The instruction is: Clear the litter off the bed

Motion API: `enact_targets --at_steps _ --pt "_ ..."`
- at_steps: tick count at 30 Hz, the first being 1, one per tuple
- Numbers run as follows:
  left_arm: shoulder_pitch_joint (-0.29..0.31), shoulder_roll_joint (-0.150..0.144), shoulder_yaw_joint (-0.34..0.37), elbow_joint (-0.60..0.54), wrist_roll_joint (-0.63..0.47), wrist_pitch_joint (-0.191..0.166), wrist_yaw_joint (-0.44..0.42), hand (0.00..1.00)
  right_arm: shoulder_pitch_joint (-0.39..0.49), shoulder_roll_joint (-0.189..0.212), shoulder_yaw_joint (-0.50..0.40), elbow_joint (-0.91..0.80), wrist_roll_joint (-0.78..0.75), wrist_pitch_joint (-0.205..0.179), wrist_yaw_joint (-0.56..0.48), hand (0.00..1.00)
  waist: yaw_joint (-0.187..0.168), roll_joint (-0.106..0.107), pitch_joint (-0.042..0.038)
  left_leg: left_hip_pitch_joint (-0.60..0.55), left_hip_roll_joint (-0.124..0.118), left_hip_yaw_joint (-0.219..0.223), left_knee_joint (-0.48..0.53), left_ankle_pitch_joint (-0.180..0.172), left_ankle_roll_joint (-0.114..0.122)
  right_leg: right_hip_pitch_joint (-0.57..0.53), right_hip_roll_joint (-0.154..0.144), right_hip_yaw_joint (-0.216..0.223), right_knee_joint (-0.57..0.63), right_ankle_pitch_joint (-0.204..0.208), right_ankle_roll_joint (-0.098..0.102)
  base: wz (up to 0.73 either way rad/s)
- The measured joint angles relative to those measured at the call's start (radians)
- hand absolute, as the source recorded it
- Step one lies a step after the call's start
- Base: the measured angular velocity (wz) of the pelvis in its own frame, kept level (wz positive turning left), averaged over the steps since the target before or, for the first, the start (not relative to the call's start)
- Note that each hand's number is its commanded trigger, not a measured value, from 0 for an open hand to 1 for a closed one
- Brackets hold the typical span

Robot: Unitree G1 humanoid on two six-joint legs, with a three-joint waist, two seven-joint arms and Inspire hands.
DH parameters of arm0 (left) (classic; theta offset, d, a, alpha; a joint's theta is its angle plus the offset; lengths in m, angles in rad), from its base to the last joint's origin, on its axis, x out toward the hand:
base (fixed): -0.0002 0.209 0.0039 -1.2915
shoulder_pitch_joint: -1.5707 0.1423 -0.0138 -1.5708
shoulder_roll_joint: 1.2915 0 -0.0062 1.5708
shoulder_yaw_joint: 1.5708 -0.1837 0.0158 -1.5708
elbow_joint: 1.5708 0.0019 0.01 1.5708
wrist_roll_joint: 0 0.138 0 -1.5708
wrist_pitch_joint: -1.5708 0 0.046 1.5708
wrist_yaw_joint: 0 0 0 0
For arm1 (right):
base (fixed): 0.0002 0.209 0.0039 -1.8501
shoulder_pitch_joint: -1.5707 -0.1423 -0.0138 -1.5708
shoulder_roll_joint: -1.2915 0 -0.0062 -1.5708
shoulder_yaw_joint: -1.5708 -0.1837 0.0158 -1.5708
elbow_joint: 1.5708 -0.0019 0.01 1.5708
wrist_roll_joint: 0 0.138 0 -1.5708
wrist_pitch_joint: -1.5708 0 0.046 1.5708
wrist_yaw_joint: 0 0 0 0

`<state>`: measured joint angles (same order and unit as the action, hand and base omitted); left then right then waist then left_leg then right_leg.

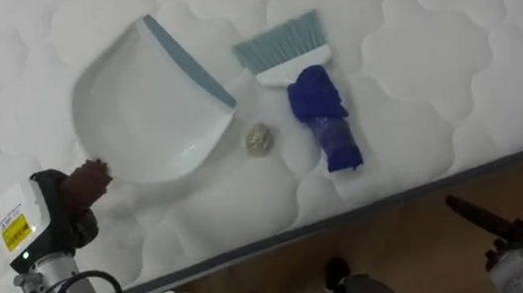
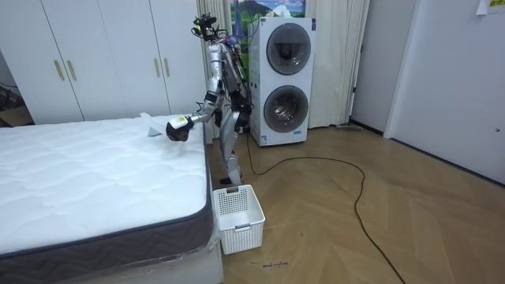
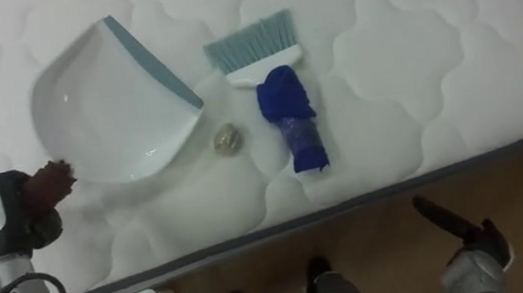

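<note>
As the humanoid stands at the side of the bed, its left hand reaches over the white quilted mattress from the lower left and sits at the rear rim of a white dustpan; it is closed and holds the pan. The dustpan is tilted, its rear raised off the mattress, with its blue-grey lip turned to the right. Just beside the near corner of that lip, a small pale crumpled ball of litter rests on the quilting, between the pan and a hand brush. The brush lies to the right of the pan, its teal bristles pointing away from the robot and its deep blue handle pointing back toward the mattress edge. Well apart from all of this, at the lower right, the right hand hangs over the wooden floor beyond the edge of the bed, released and holding nothing, its dark fingers straight. Seen from the room view, the robot leans its left arm out over the mattress, a white slatted basket stands on the floor against the bed's corner, white wardrobe doors line the wall behind the bed, and a stacked pair of laundry machines stands just behind the robot.
</note>
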<state>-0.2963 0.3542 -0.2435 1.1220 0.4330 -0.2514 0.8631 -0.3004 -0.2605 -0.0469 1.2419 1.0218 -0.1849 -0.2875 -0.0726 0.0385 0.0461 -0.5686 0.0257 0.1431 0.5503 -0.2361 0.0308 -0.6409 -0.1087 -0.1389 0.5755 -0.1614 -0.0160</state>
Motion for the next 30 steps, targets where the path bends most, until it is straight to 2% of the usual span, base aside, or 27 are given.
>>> enact_targets --at_steps 4,11,15,19,21,27,30 --pt "0.012 0.011 -0.019 -0.010 -0.051 -0.021 -0.053 1.00 -0.003 -0.003 -0.018 -0.044 0.001 -0.032 -0.038 0.00 -0.005 0.000 0.0001 -0.009 0.004 0.004 0.004 -0.004 0.001 -0.009 0.002 0.001 0.000 0.000 0.000 -0.02" --pt "0.025 0.020 -0.035 -0.021 -0.048 -0.038 -0.091 1.00 -0.001 -0.018 -0.019 -0.184 -0.070 -0.076 -0.142 0.00 -0.004 -0.003 0.0005 -0.014 0.002 0.017 0.004 -0.005 0.001 -0.027 0.003 0.024 0.013 -0.003 0.001 -0.05" --pt "0.043 0.023 -0.034 -0.069 -0.038 -0.039 -0.094 1.00 0.005 -0.019 -0.026 -0.285 -0.272 -0.100 -0.229 0.00 -0.004 -0.005 -0.0004 -0.016 0.002 0.022 0.003 -0.005 0.001 -0.032 0.004 0.028 0.013 -0.003 0.002 -0.01" --pt "0.074 0.024 -0.037 -0.085 -0.036 -0.069 -0.104 1.00 0.003 -0.019 -0.021 -0.377 -0.461 -0.138 -0.314 0.00 -0.003 -0.006 -0.0013 -0.014 0.001 0.023 0.004 -0.005 0.001 -0.032 0.002 0.029 0.017 -0.003 0.001 0.00" --pt "0.088 0.024 -0.037 -0.080 -0.037 -0.069 -0.117 1.00 0.000 -0.019 -0.015 -0.396 -0.529 -0.154 -0.349 0.00 -0.003 -0.008 -0.0025 -0.014 0.001 0.022 0.004 -0.004 0.001 -0.031 0.002 0.029 0.017 -0.003 0.001 0.00" --pt "0.107 0.023 -0.035 -0.063 -0.037 -0.063 -0.183 1.00 -0.001 -0.014 0.001 -0.449 -0.735 -0.165 -0.429 0.00 0.021 -0.010 -0.0037 -0.013 0.000 0.021 0.003 -0.004 0.001 -0.030 0.002 0.026 0.012 -0.002 0.002 0.00" --pt "0.107 0.024 -0.035 -0.063 -0.037 -0.058 -0.209 1.00 -0.003 -0.015 0.027 -0.493 -0.770 -0.167 -0.453 0.00 0.036 -0.009 -0.0044 -0.013 0.000 0.021 0.003 -0.004 0.001 -0.031 0.001 0.027 0.015 -0.003 0.002 0.00"
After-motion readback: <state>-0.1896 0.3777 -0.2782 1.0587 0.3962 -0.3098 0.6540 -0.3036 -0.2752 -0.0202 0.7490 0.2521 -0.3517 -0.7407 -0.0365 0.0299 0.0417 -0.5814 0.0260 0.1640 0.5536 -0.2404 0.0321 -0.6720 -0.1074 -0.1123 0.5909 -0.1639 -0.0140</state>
